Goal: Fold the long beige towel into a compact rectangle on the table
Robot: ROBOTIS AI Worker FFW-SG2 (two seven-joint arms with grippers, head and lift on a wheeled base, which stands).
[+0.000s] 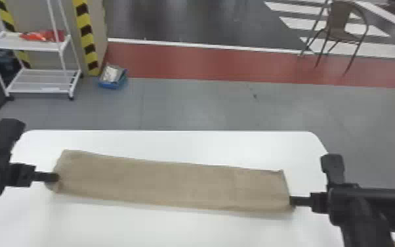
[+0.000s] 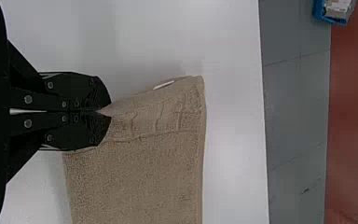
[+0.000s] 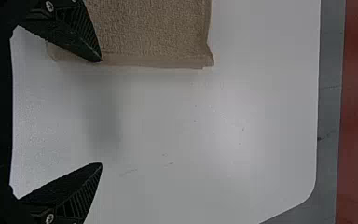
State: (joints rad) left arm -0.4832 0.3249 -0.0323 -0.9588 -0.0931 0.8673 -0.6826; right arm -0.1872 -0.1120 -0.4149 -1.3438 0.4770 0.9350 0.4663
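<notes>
The beige towel (image 1: 174, 184) lay lengthwise across the white tabletop (image 1: 187, 231), a long, narrow band running from the robot's left to its right. It slanted a little, its left end farther from the robot than its right end. Its broad face looked fairly smooth, and both long edges ran nearly straight.

The left claw (image 1: 56, 177) was clenched on the towel's left end, nearer the near corner than the far one. In the left wrist view, the tips of the left claw (image 2: 106, 112) met on a pinched bit of cloth, with shallow creases spreading from there toward the far corner. A small white sliver showed at the end's edge, between the pinch and that corner.

The right claw (image 1: 292, 200) was at the towel's right end, by the near corner. Its fingers (image 3: 81, 35) stood wide apart, released, one overlapping the cloth and the other beyond the end, above bare tabletop. Whether the overlapping one touched the cloth could not be told.

On the gray floor (image 1: 187, 105) past the tabletop stood a white rack (image 1: 32, 47) with something red on its upper shelf, and beside it a blue box (image 1: 110, 86). A brown chair (image 1: 339, 19) stood farther off to the right.
</notes>
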